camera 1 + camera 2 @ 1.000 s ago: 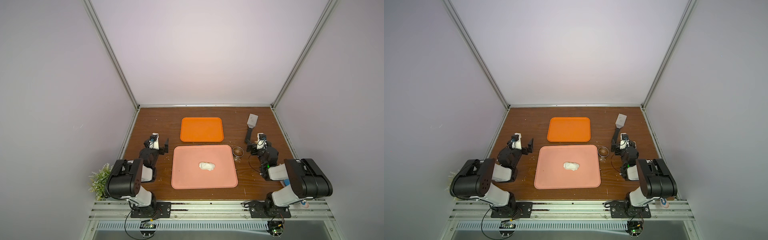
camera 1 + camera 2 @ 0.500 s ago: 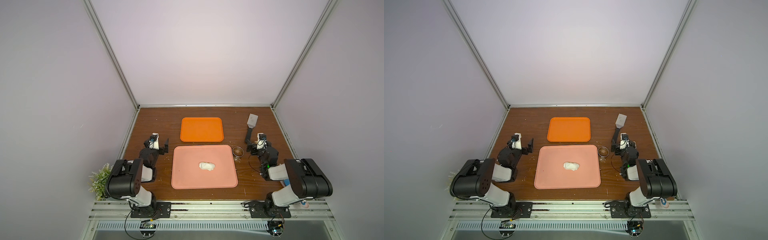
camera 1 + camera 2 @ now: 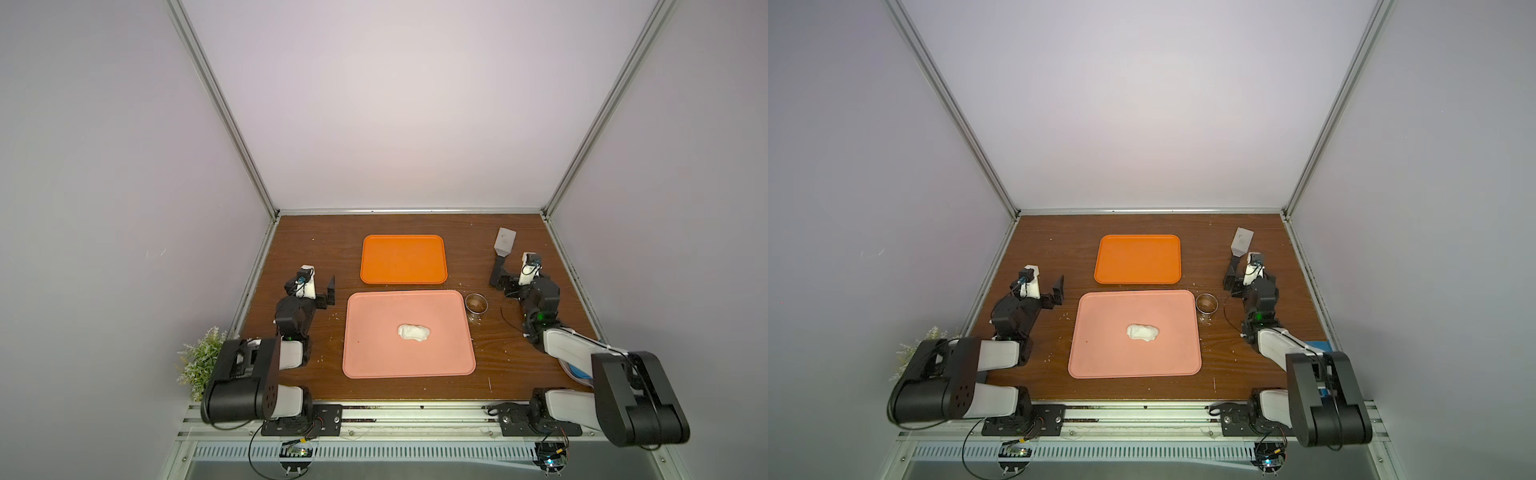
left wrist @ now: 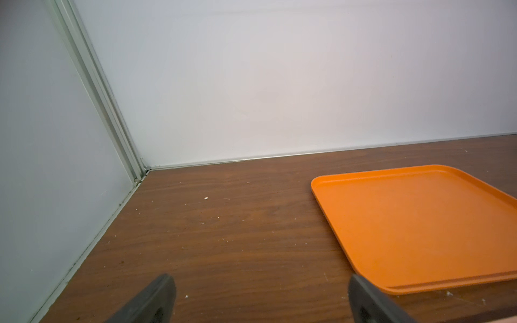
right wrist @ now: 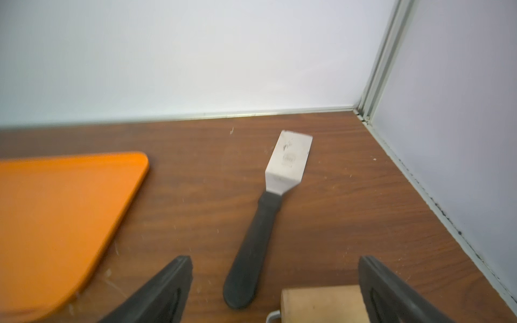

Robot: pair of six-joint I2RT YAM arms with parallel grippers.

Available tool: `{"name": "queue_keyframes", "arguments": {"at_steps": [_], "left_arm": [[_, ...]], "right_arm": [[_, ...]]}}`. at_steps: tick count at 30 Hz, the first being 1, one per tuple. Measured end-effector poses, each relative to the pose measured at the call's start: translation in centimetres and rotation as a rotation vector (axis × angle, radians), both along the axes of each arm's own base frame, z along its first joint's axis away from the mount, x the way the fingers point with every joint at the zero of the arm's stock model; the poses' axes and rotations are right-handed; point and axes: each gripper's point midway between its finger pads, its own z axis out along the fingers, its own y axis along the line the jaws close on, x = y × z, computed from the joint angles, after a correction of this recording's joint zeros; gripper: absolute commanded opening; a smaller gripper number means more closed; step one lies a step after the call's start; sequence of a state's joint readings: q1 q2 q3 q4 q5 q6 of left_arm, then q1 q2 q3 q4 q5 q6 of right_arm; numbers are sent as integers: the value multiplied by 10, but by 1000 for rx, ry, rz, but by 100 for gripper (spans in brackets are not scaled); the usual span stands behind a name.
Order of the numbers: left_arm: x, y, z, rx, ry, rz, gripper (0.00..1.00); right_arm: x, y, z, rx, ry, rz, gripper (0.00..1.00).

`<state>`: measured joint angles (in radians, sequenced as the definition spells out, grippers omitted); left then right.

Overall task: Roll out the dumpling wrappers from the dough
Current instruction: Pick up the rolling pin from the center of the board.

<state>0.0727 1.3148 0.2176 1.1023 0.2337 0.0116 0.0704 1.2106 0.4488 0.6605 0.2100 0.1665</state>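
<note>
Oblong white dough lump [image 3: 413, 332], long axis crosswise, mid pink plastic tray [image 3: 374, 357]; no dumpling wrappers yet. Both arms' jaws wide, holding nothing, near the tray's far corners, about equidistant.

Pink tray [image 3: 365, 357] centre: only dough lump [image 3: 413, 332] on it, rest of surface open from above. Orange tray [image 3: 403, 259] behind it, bare; narrow table [image 3: 316, 237] strip between two trays. Left gripper [image 4: 260, 282]: open wood ahead to back wall, orange tray corner just beside one finger. Right gripper [image 5: 275, 261]: spatula [image 5: 260, 232] handle lies ahead between spread fingers, wooden piece [image 5: 321, 304] close against one finger. Ring cutter [image 3: 476, 302] just beside pink tray's far right corner, sits in lane toward right gripper.
</note>
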Motion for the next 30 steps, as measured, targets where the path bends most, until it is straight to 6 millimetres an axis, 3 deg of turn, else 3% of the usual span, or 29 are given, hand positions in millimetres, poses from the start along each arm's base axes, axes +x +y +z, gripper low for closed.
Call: {"name": "queue_keyframes", "arguments": {"at_steps": [2,4,8,11,14,18,26,30], "left_arm": [[11,-2,19,12,18,-15,100],[24,-5,36,26,62,-46,100],[45,-21,54,54,228,-151,100],[48,-38,37,103,409,-227,100],[35,-51,4,133,594,-279,100],[1,-52,-24,128,777,-303,100],[-27,-63,-8,85,793,-364,100],[-42,-71,-26,53,838,-412,100]], "right_arm": [[-5,-9,26,121,-39,-80,99],[-14,-15,36,228,-54,-116,99],[-34,-9,18,362,26,-97,93],[-45,-1,3,399,124,-82,89],[-53,0,-8,406,236,-99,80],[-67,-6,-17,376,361,-152,82],[-96,-29,-62,310,566,-283,85],[-103,-39,-87,309,644,-333,84]]}}
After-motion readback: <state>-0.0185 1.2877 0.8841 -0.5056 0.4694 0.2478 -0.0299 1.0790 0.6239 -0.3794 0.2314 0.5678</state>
